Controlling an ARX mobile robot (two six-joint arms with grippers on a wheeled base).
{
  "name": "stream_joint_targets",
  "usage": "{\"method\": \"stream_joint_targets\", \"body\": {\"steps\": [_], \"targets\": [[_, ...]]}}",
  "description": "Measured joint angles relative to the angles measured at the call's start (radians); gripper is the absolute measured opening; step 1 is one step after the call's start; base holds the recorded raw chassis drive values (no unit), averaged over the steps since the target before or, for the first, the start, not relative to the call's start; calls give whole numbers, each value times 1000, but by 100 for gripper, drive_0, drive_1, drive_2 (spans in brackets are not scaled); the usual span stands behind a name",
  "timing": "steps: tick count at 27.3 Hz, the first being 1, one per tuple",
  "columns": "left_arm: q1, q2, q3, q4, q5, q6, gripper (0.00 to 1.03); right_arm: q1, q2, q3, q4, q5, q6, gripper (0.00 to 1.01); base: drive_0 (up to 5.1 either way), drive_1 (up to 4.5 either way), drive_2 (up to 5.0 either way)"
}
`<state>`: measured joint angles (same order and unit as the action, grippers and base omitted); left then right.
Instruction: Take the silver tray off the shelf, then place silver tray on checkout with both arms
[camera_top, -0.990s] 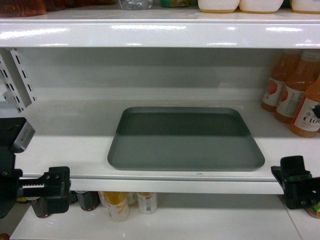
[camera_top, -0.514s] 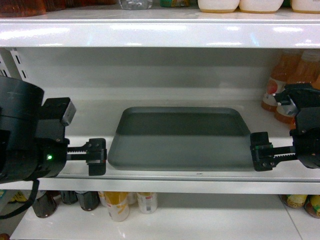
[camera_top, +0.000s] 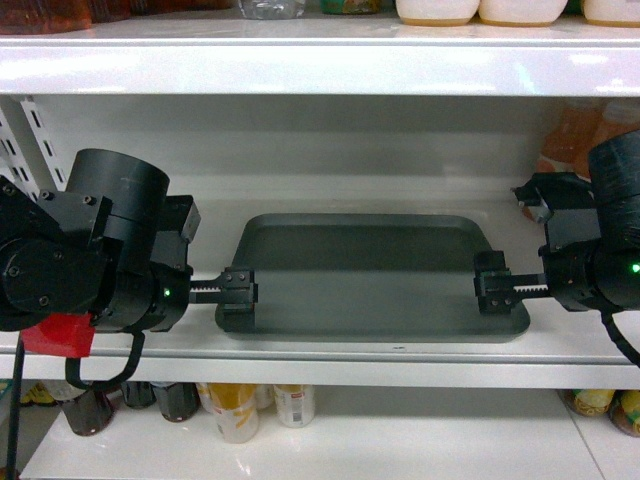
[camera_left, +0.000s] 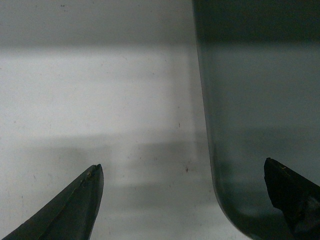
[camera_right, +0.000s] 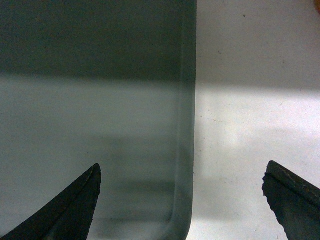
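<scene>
1. Grey-green silver tray is lying flat on the shelf, near the front edge and about midway along the board; its long sides are running parallel to that edge.
2. Left gripper is hovering at the tray's left short rim, toward the front-left corner. In the left wrist view its fingers are standing wide apart, straddling the rim of the silver tray, with nothing held.
3. Right gripper is sitting at the tray's right short rim. In the right wrist view its fingers are likewise spread wide across the rim of the silver tray, gripping nothing.
4. Orange juice bottles are standing at the shelf's right end, partly hidden behind the right arm.
</scene>
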<state>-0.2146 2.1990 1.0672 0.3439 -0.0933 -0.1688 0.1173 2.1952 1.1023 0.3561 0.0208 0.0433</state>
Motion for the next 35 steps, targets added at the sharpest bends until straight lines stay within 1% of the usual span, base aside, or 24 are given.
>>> {"method": "stream_joint_targets", "body": {"steps": [3,8,12,16,17,20,22,23,24,25,27,28,32,33,34,35], "targets": [[0,19,27,-11,-8,-1,98,-1,33,40,-13,8,2,98,0,0,0],[0,52,63,-31,-22,-8,98,-11,92,119,-55,29,18,98,0,0,0],[0,67,80,-35,-14,-11,98,-20,127,172,-77,28,26,98,0,0,0],[3,79,101,-50,-27,-24,98,-21,159,215,-95,36,27,98,0,0,0],[3,85,108,-56,-31,-31,98,-21,174,235,-118,39,29,98,0,0,0],[4,87,111,-58,-35,-36,98,-20,192,259,-127,43,34,98,0,0,0],[5,89,117,-70,-38,-42,98,-20,194,275,-150,42,34,98,0,0,0],[6,89,119,-71,-38,-45,98,-20,194,280,-166,29,35,98,0,0,0],[6,89,119,-72,-38,-46,96,-20,195,284,-175,27,35,98,0,0,0],[7,90,120,-80,-42,-45,90,-19,198,291,-186,24,36,96,0,0,0],[7,91,129,-101,-45,-44,79,-19,204,308,-211,21,39,86,0,0,0],[7,91,133,-116,-34,-45,70,-19,206,316,-215,21,39,75,0,0,0],[5,91,137,-123,-26,-50,57,-16,206,316,-222,22,39,62,0,0,0],[2,91,138,-129,-24,-60,50,-14,206,316,-221,23,39,55,0,0,0],[2,91,138,-131,-23,-61,49,-14,206,315,-221,24,38,51,0,0,0],[-1,91,138,-131,-16,-65,42,-14,206,315,-222,24,38,45,0,0,0]]}}
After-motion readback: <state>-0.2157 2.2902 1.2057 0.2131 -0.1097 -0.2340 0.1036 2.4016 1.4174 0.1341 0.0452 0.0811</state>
